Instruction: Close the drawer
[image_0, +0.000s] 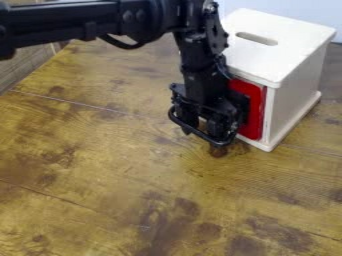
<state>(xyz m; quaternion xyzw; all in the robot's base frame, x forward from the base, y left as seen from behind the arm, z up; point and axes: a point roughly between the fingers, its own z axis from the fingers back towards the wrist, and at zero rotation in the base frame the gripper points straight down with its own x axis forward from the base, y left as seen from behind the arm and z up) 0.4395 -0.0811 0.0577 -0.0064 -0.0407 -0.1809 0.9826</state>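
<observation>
Wooden table (94, 180) is carrying a pale box (283, 60) with a slotted top, at upper right. Black arm (94, 22) is reaching in from the left. Red drawer (247, 108) is sitting in the box's lower front, face pointing left toward the gripper (218, 148). Jaws are apart, pointing down, just before the drawer's loop handle (201, 125).

One pale wooden box with a slotted top (278, 50), one red-fronted drawer (246, 108), one black robot arm (127, 20) with one gripper (218, 146), one worn wooden tabletop (94, 170).
</observation>
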